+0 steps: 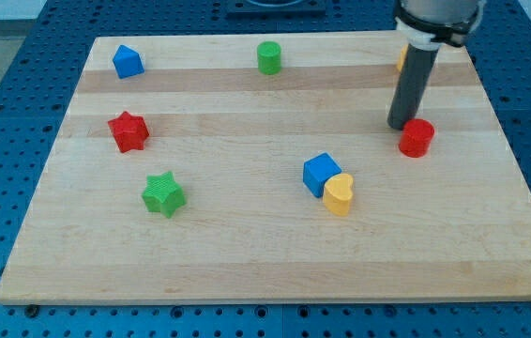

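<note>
A pale wooden board, made of long planks with grain running side to side, lies on a blue perforated table. The table shows round every side of the board, its surface dotted with regular rows of small holes. The board's near edge runs along the view's bottom, and its far edge is shorter, near the view's top. Beyond the far edge, at the view's top centre, a dark grey fixture is partly cut off.
</note>
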### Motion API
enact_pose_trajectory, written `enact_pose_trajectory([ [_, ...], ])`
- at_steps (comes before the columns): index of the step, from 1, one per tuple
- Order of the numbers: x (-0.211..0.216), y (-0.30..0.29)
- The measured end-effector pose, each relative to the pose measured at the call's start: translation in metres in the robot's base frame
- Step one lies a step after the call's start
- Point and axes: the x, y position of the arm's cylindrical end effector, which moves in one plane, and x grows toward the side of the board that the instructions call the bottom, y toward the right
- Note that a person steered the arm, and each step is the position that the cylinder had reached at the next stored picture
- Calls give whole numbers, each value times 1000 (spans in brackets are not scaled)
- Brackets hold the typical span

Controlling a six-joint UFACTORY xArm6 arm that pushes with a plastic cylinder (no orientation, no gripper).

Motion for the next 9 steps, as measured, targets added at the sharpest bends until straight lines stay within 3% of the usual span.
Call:
enact_pose_trajectory([
  [1, 0, 2],
  [2, 2, -44],
  [3, 23, -34],
  [5, 23, 10],
  [7, 21, 13],
  [9, 21, -42],
])
